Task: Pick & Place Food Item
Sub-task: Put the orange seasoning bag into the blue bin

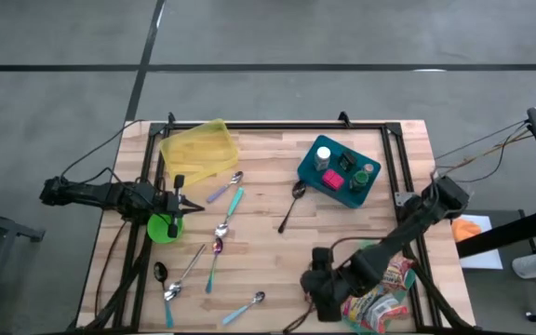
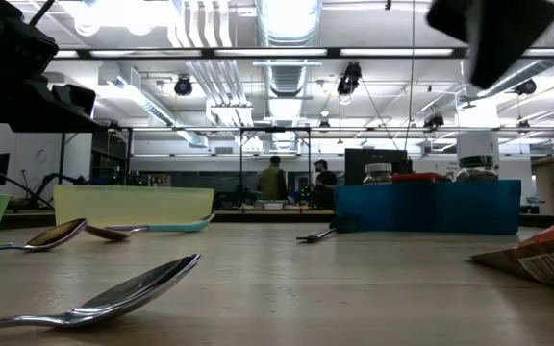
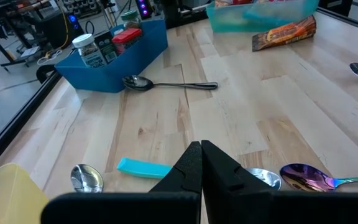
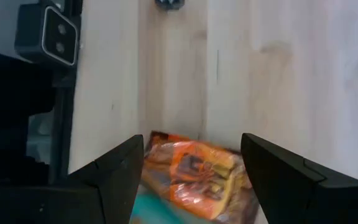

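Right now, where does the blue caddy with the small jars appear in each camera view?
High view: blue caddy at upper right of the table.
Low view: blue caddy right of centre, far across the table.
Left wrist view: blue caddy at upper left.
Right wrist view: not in it.
Shared landmark: dark spoon beside it.

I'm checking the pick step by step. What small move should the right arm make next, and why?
Probably lower the right pincer straight down onto the orange snack packet. Its jaws stand open with the packet lying between and below them, not yet gripped, at the table's near right corner. The left pincer waits shut by the green cup.
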`<state>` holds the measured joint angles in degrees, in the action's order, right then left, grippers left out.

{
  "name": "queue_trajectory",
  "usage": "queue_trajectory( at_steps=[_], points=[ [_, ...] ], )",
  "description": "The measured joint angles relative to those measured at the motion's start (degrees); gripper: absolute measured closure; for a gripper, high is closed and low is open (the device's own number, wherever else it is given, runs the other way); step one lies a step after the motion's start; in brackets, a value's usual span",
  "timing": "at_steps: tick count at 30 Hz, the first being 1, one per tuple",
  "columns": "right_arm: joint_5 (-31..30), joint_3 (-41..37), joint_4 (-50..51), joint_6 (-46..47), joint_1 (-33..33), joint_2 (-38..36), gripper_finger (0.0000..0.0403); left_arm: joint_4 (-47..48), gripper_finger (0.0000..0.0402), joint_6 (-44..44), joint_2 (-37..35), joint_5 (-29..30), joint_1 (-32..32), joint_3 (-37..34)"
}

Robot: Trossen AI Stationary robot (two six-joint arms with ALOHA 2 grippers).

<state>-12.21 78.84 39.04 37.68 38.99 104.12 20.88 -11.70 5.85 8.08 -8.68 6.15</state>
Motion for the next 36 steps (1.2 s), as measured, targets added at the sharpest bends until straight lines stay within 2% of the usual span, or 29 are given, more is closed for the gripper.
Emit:
queue_trajectory(
  at_steps=[5,15,19,28,36],
  points=[
    [-1.4,0.6,-0.3,7.0,2.2,2.2,0.0135,0.0,0.0401,0.0,0.0,0.0,0.0,0.0],
    [-1.0,0.6,-0.3,14.7,3.6,7.2,0.0135,0.0,0.0401,0.0,0.0,0.0,0.0,0.0],
    [1.6,1.8,0.5,16.2,3.7,10.4,0.0135,0.0,0.0401,0.0,0.0,0.0,0.0,0.0],
    [1.6,12.0,12.9,16.6,4.0,18.5,0.0135,0.0,0.0401,0.0,0.0,0.0,0.0,0.0],
    [1.5,15.4,15.6,15.9,4.0,20.0,0.0135,0.0,0.0401,0.0,0.0,0.0,0.0,0.0]
  ],
)
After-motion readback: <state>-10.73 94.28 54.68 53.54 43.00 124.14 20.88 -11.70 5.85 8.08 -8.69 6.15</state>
